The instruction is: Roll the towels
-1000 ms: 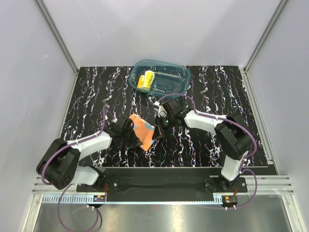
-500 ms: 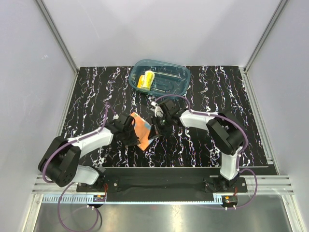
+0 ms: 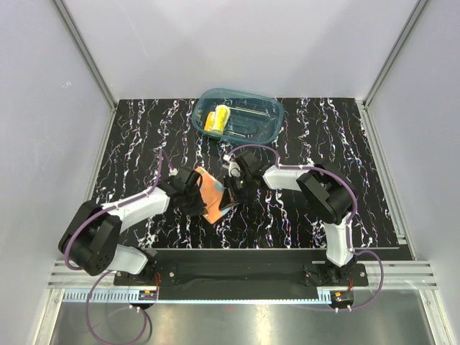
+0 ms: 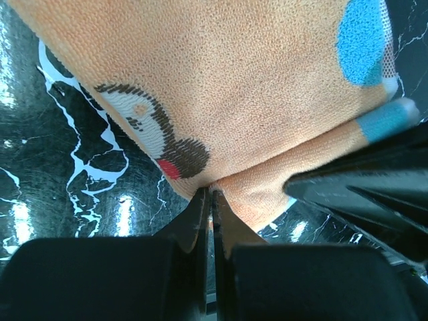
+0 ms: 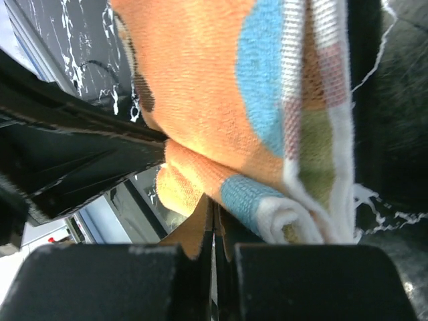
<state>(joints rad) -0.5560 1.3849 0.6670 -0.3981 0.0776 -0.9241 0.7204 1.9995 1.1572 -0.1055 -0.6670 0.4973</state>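
The orange towel with light-blue patches sits bunched near the table's middle, between my two grippers. My left gripper is shut, its tips pinching the towel's near edge at a crease. My right gripper is shut at the towel's other side, its tips tucked under a rolled blue-and-white hem. Each wrist view shows the other gripper as a dark shape close by. The yellow towel lies rolled inside the teal tub at the back.
The teal tub stands at the table's back centre. The black marbled tabletop is walled by grey panels on three sides. The arms' bases sit at the near edge.
The left gripper has hardly moved, the right one slightly to the left. The orange towel between them looks much the same.
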